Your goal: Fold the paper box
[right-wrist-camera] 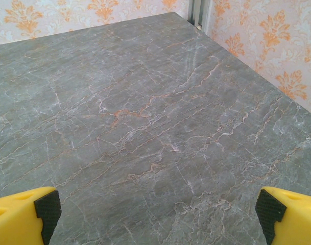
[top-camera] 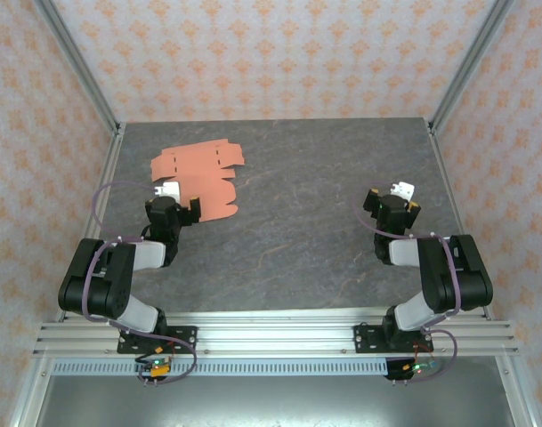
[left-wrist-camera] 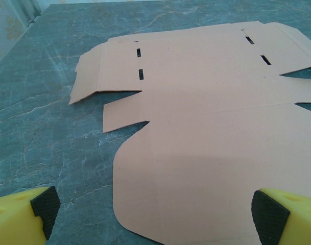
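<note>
"Pinching the near flap first?"
"Yes: left fingers, released wide, hover at the six o'clock edge of the paper box, flat at ten o'clock on the surface. Lift gently along a crease."
"Count?"
"One paper box; two sets of fingers, the right fingers released too, holding nothing."

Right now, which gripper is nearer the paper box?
Left. The left gripper hangs open over the near edge of the flat paper box. The right gripper, also open, is far off to the sheet's right, over the table.
</note>
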### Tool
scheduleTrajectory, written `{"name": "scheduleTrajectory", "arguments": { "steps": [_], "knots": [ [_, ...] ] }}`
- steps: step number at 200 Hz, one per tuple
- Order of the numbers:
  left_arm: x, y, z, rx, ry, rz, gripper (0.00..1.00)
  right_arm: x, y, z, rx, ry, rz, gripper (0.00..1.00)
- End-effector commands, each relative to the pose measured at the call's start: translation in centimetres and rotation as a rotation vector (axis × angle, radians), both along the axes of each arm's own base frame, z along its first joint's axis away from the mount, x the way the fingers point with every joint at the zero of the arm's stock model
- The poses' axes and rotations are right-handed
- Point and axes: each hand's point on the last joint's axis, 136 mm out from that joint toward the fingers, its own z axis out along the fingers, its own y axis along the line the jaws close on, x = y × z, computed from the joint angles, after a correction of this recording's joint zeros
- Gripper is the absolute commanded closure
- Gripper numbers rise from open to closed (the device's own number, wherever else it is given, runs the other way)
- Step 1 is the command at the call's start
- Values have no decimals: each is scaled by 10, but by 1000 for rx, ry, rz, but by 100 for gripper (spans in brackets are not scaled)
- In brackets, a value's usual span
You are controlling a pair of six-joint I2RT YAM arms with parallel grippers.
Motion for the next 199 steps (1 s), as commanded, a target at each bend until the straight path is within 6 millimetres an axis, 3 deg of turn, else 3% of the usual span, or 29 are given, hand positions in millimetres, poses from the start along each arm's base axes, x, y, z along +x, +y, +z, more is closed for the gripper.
{"name": "scheduleTrajectory", "arguments": {
  "steps": [1, 101, 116, 128, 148, 174, 189, 199],
  "knots": [
    [8, 4, 15, 6, -51, 14, 0, -1, -3, 2, 10, -17, -17, 1],
    [8, 5, 15, 6, -50, 16, 0, -2, -3, 2, 10, -22, -16, 1],
    [7, 4, 23, 18, -48, 22, 0, -8, -12, 7, 19, -34, -76, 1],
    [0, 5, 45, 20, -28, 45, 0, -12, -10, 10, 23, -66, -55, 1],
    [-15, 9, 86, -62, -25, 111, 0, -26, -13, 33, 14, -105, -83, 1],
    [-36, 9, 130, -201, -52, 175, 0, -42, -20, 88, 64, -96, -144, 1],
    [-49, 16, 142, -288, -41, 270, 0, -46, -17, 119, 127, -86, -144, 1],
    [-61, 27, 138, -376, -19, 412, 0, -52, -20, 130, 183, -64, -198, 1]
  ]
}}
